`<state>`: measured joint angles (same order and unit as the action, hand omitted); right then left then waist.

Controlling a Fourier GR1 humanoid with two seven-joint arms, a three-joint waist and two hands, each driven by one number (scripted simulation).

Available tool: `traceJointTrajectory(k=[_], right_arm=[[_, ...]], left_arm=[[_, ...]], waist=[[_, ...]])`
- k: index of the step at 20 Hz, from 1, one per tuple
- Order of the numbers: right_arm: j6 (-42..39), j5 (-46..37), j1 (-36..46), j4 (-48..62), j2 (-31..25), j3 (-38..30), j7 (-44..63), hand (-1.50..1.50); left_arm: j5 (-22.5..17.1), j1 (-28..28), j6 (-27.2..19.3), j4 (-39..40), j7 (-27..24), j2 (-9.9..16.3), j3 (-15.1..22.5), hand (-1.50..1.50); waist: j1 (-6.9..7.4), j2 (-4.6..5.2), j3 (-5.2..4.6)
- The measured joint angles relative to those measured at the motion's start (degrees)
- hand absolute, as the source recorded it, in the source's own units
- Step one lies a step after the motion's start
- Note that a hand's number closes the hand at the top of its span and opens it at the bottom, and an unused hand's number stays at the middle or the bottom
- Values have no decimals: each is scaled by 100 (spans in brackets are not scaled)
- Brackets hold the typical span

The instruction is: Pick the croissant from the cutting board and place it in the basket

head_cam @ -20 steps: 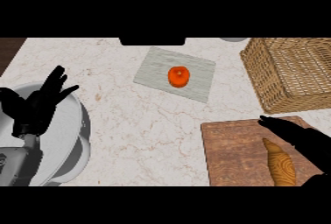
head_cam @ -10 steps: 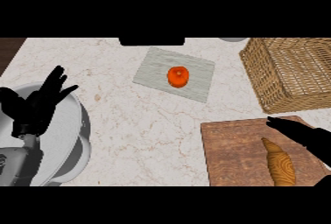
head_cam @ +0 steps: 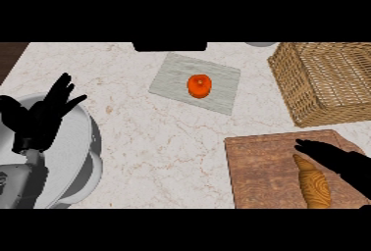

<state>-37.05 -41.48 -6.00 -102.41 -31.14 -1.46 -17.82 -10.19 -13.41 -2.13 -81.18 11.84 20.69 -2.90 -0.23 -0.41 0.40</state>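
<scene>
croissant (head_cam: 315,185) beside right hand (head_cam: 342,163)

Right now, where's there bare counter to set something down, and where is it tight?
The widest bare marble lies mid-counter, bordered by the white bowl at left, the grey mat holding an orange fruit above, and the cutting board at right. It is crowded at right: wicker basket, croissant and the right robot hand on the board.

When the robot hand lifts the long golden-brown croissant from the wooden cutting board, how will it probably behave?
The long golden-brown croissant is probably light for its size. Its tapered, rounded shape suggests it may roll on the flat wooden cutting board if nudged sideways. The right robot hand should likely close across its thicker middle.
</scene>
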Motion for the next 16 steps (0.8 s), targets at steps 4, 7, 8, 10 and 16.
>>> traceJointTrajectory(k=[4,7,8,10,16], right_arm=[[205,-324,-25,127,65,58,-39,-150],[435,-625,-46,260,150,198,-78,-150],[490,-694,45,387,200,224,-63,-150],[652,-910,19,444,255,367,-99,150],[978,-1500,9,537,195,702,-312,150]], left_arm=[[27,37,61,-42,-14,-33,-58,0],[83,29,70,-6,-69,-90,-79,0],[80,44,83,-25,-71,-102,-91,0],[109,35,105,-2,-114,-116,-114,0],[231,22,68,-11,-101,-196,-123,0]], waist=[[12,-2,3],[11,1,3],[18,1,2],[15,0,1],[18,-20,-17]])
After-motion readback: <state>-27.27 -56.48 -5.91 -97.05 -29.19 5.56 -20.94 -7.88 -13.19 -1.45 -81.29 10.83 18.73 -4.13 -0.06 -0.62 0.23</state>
